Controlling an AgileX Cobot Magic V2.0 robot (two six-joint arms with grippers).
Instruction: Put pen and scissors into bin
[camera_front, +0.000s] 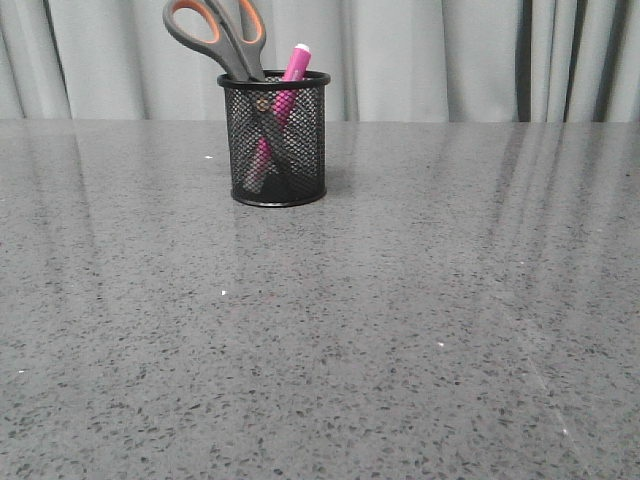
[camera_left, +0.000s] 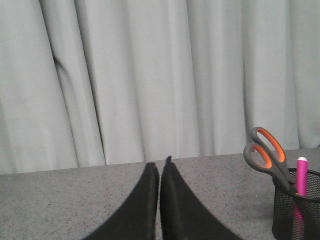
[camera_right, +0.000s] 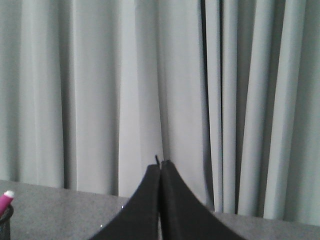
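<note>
Inside the bin (camera_front: 275, 140) we see the scissors (camera_front: 222, 35) and pen (camera_front: 288, 85) standing upright; our left gripper (camera_left: 160, 167), nearer, and right gripper (camera_right: 160, 167) are both closed, empty.

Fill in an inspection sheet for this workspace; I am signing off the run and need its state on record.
Surface: grey speckled table, glossy, a few pale flecks.
Job's things: scissors and pen stand in the bin, handles and cap above the rim, crossing inside.
Clutter: nothing seen.
Grippers: left claw shut and empty; right claw shut and empty; neither is in the front view.
Cables: nothing seen.
Surroundings: pale grey curtain behind the table.
</note>
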